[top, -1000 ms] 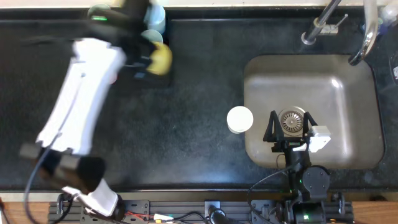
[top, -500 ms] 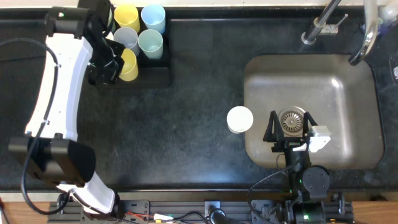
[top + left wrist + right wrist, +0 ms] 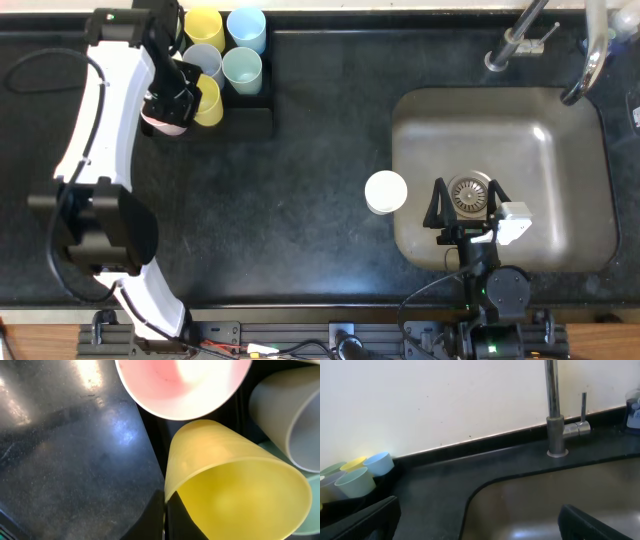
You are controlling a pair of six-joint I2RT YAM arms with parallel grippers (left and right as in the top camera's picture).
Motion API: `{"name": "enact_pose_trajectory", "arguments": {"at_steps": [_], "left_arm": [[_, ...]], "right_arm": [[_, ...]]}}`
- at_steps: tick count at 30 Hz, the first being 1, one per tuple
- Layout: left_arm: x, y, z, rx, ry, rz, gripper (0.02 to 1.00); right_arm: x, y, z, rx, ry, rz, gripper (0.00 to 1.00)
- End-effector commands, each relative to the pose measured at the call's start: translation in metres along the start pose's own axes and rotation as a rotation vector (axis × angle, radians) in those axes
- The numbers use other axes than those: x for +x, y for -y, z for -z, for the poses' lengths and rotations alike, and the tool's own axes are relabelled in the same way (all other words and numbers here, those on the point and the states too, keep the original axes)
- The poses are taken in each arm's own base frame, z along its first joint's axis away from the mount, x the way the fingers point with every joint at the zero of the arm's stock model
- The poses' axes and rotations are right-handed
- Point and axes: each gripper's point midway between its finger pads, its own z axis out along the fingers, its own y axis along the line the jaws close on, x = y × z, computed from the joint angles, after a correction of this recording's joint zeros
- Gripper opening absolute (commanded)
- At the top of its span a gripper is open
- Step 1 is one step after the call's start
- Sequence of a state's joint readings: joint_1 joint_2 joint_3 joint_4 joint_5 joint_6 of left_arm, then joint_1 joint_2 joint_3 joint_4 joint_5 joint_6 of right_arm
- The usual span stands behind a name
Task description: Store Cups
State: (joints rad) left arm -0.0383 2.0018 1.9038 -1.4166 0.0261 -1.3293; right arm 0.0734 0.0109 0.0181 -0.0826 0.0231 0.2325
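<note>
Since the yellow plastic cup should go in the black rectangular tray, my left gripper clamps its rim. It hangs tilted.

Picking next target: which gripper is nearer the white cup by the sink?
Right. The right gripper is over the sink, just beside the white cup; the left gripper is far across the counter at the tray, holding a yellow cup.

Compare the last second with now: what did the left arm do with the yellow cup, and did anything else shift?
The left gripper, shut on the yellow cup, swung it leftward along the front of the black tray, then nearly halted beside a pink cup. Nothing was let go. The white cup, the right gripper over the sink and the other racked cups stayed put.
</note>
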Motion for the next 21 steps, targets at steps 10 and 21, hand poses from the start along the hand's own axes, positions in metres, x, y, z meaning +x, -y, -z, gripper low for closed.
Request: {"name": "enact_pose_trajectory", "arguments": {"at_steps": [10,21], "left_arm": [[-0.007,0.007,-0.033,-0.046,0.003,0.017,0.036],[-0.017,0.002,-0.045,-0.066,0.006,0.041,0.036]], "right_arm": [[0.003,0.001,0.0,-0.003,-0.001,-0.004,0.998],[0.003,0.001,0.0,-0.003,-0.001,-0.004,0.996]]}}
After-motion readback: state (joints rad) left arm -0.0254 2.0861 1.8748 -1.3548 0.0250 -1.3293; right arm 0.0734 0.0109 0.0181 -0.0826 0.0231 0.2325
